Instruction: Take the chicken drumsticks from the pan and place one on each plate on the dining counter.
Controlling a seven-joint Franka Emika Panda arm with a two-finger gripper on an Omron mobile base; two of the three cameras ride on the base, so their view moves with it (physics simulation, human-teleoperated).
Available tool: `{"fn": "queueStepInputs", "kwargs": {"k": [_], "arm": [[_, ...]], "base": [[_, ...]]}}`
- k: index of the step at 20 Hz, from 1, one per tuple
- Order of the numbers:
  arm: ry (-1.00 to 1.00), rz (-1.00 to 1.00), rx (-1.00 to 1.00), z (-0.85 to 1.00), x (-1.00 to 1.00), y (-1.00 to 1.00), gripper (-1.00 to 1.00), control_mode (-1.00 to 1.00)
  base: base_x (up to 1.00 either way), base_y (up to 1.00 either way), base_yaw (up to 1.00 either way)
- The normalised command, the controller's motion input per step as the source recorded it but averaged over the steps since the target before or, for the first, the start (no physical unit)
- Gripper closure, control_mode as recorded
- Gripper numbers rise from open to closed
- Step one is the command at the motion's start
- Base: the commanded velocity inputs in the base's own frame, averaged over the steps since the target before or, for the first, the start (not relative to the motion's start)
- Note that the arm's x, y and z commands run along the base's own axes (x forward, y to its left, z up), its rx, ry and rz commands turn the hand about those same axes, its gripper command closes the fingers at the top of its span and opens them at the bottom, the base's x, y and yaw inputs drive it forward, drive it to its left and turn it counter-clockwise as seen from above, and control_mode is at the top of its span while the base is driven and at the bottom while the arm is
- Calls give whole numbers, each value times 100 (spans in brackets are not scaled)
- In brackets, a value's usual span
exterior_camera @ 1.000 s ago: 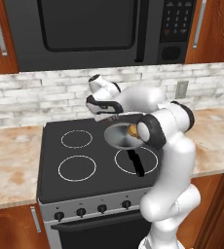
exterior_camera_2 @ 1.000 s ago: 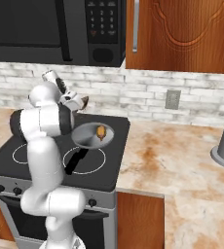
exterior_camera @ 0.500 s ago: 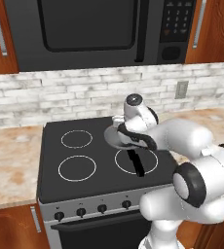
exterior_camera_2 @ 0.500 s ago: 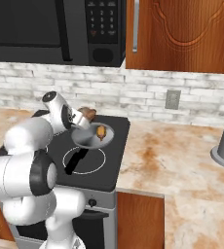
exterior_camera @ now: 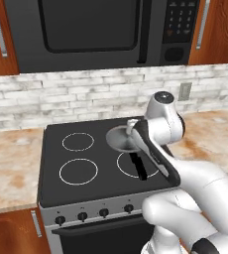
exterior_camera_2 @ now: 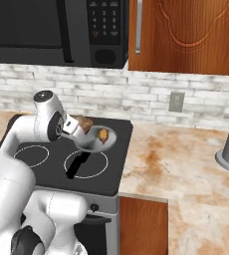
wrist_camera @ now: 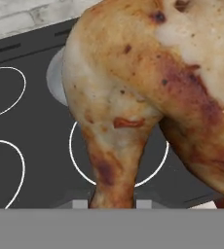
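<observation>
The drumstick rides in the gripper, jaws clamped on its narrow bone end, just above the pan's near rim. It looks light and firm, though that glossy mottled skin could slip (the thin shank is probably the surest hold). Its twin lies orange-tan in the shallow grey metal pan, black handle pointing forward across the matte black stovetop. Around it, beige marbled counter and whitish brick backsplash.

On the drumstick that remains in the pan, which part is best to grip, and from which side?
Grip the drumstick across its narrow width, coming from above. It lies flat in the shallow pan, whose low rim probably blocks a sideways approach. Its bone end is too small to tell.
</observation>
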Motion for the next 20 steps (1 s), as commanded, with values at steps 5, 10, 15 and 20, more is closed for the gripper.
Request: {"fn": "queueStepInputs", "kwargs": {"k": [5,10,15,20], "arm": [[24,0,7,3,-86,0,100,-100],[15,1,-7,0,-23,24,100,-100],[3,2,-3,0,-8,10,100,100],[0,0,0,0,0,0,100,100]], "base": [[0,0,0],[0,0,0],[-15,12,15],[-9,23,46]]}}
